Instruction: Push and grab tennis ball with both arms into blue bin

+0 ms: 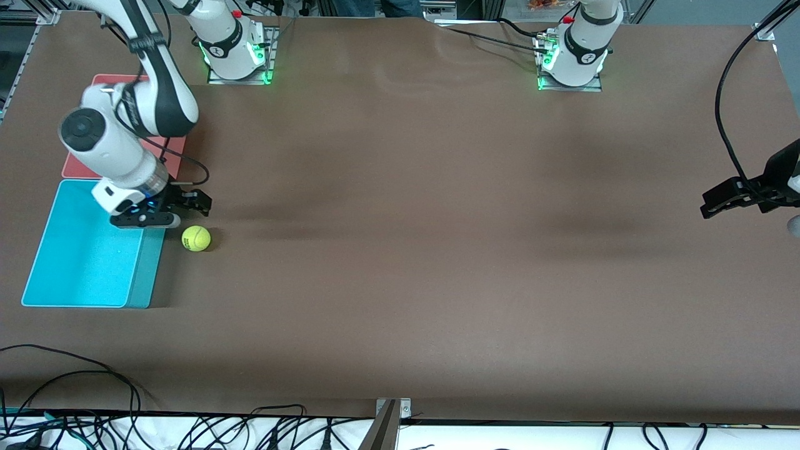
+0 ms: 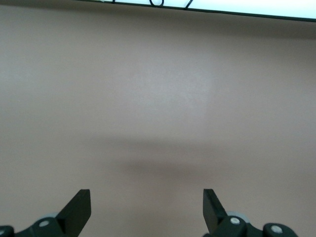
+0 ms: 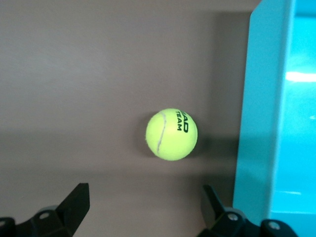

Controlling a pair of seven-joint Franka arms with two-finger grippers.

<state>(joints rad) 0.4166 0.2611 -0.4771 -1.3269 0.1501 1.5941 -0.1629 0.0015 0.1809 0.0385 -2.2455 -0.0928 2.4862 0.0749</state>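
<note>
The tennis ball lies just beside the blue bin, under the right tool, spread and empty; the left tool, also spread, waits well apart.

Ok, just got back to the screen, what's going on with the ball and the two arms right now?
The tennis ball sits on the brown table, just beside the blue bin and not in it. The right gripper hangs open over the bin's edge close to the ball, holding nothing. The left gripper waits open at the left arm's end of the table, well away from the ball. A pink bin stands farther from the front camera than the blue one.
</note>
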